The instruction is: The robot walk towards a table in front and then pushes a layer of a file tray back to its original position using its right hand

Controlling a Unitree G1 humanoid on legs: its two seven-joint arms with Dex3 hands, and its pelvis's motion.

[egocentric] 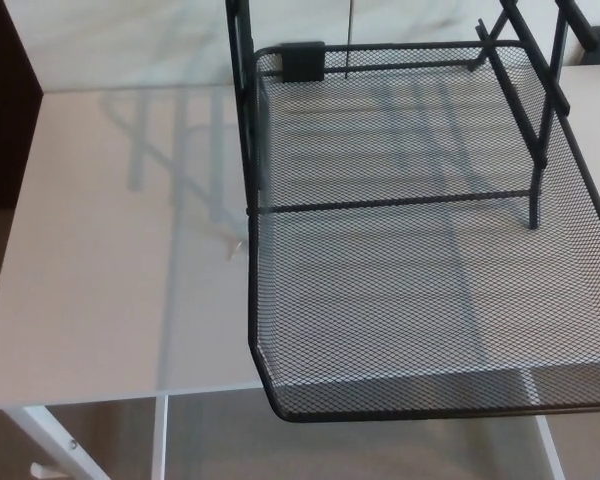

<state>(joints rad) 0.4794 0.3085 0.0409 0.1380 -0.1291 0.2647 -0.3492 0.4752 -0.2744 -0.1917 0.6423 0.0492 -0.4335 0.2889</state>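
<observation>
One black wire-mesh file tray layer (430,300) sits on one white table (110,270), pulled out from its black frame (242,120). Its long axis runs from the table's far edge toward the near edge, and its open front lip overhangs that near edge. The frame's uprights stand toward the table's far side. Neither robot hand appears, so finger positions cannot be told.

Tray layer (420,300) overhangs the table's (110,280) front edge (right side).
</observation>
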